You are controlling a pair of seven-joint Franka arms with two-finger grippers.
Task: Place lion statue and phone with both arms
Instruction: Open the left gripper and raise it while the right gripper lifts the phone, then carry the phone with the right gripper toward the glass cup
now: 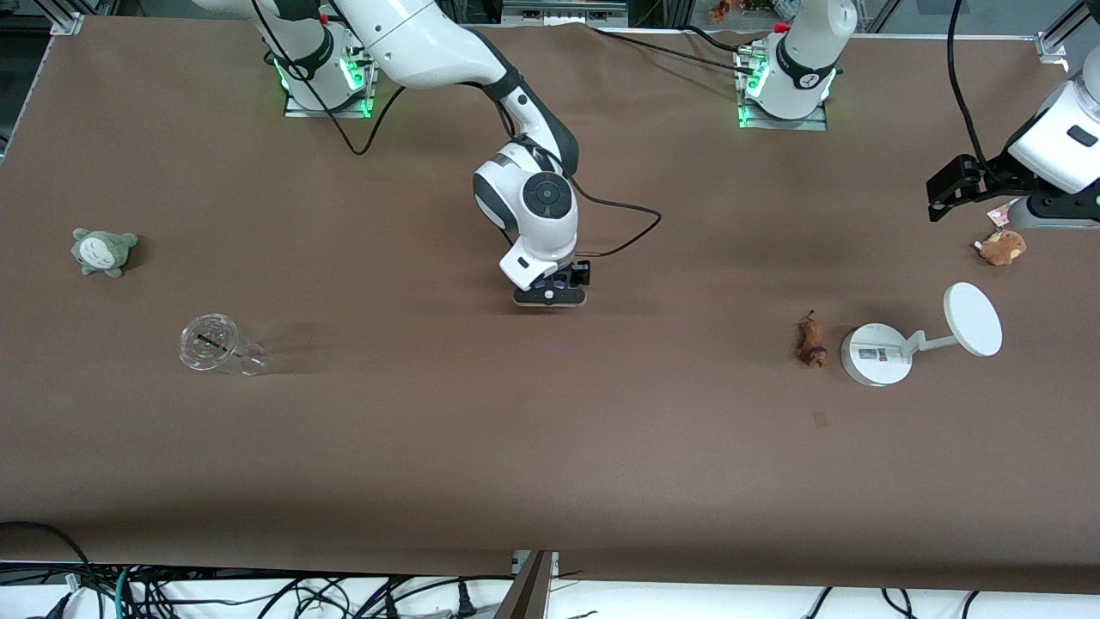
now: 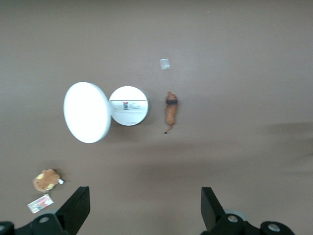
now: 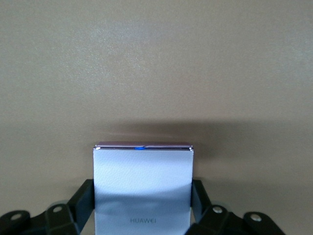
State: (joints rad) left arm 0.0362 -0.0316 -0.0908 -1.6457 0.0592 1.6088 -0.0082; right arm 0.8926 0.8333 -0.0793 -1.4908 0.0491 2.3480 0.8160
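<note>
My right gripper (image 1: pixel 550 297) is low over the middle of the table. It is closing on the phone (image 3: pixel 142 171), a pale lavender slab with a darker purple edge that sticks out from between the fingers toward the table. I cannot tell whether the phone touches the table. The lion statue (image 1: pixel 810 341), small and reddish-brown, lies on the table toward the left arm's end, beside the white stand. It also shows in the left wrist view (image 2: pixel 170 110). My left gripper (image 1: pixel 941 202) is open and empty, high above the table near the tan plush toy (image 1: pixel 1001 247).
A white stand (image 1: pixel 875 354) with a tilted disc (image 1: pixel 973 318) stands beside the lion. A grey plush toy (image 1: pixel 103 251) and an upright clear cup (image 1: pixel 215 346) are toward the right arm's end. A small scrap (image 2: pixel 165 63) lies near the lion.
</note>
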